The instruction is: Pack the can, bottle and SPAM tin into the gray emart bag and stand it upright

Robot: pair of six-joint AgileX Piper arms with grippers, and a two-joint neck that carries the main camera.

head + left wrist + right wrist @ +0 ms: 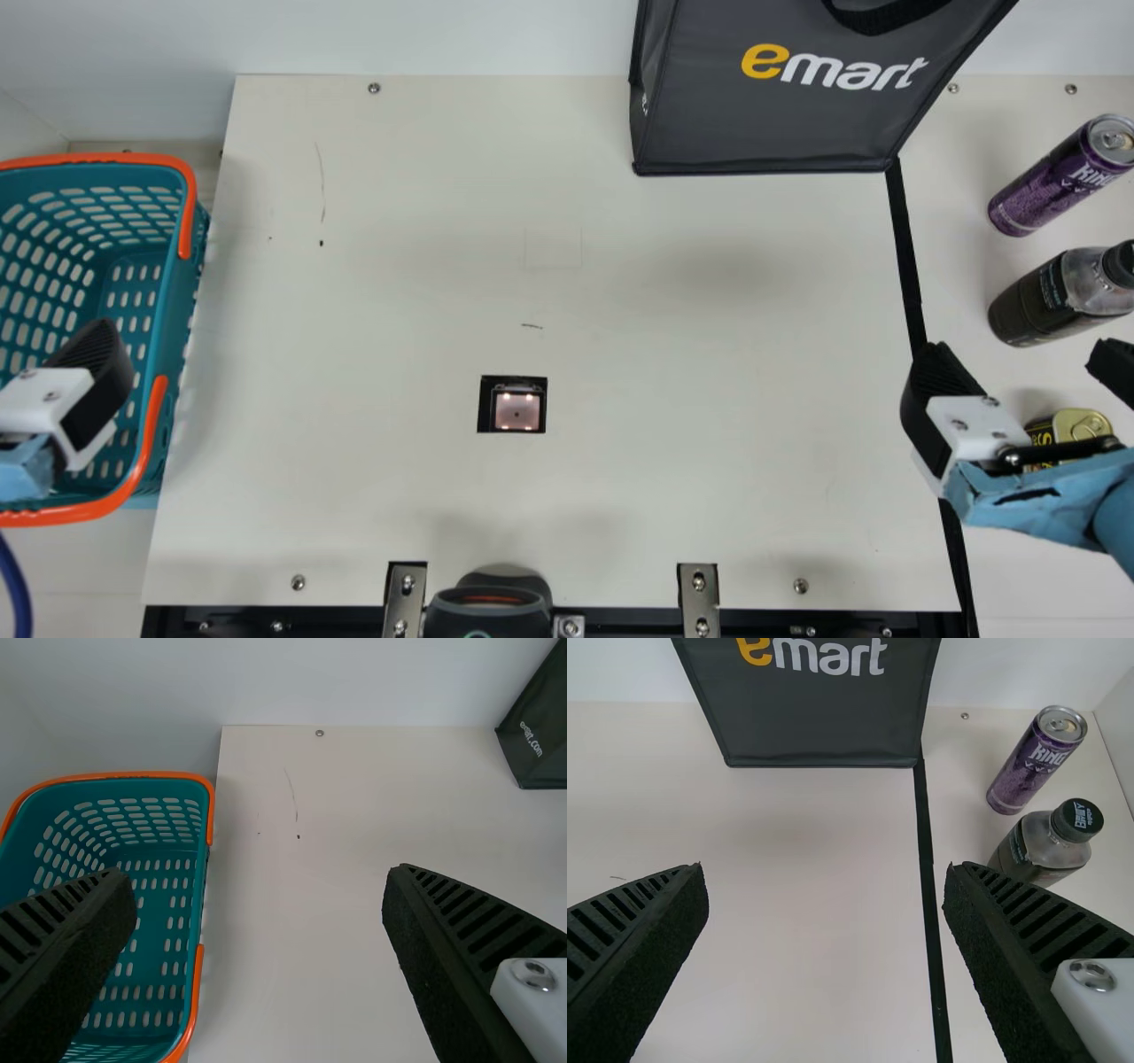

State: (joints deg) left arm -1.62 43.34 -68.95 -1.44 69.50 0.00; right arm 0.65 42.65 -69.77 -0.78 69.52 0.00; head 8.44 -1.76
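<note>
Right gripper (1021, 359): fingers apart, in front and right of the gray emart bag (753, 120). Left gripper (49, 403): fingers apart, well left of bag. Right of bag: purple can (1044, 190) closest, then bottle (1032, 306), then SPAM tin (1083, 425).

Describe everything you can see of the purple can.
The can is slim, cylindrical and apparently metal, with a purple patterned body, pale lettering and a silver lid bearing a pull tab. No dents show on the visible side. It stands upright on the table, right of the black strip and just beyond the bottle, not touching it. Only the tabletop touches the can.
</note>
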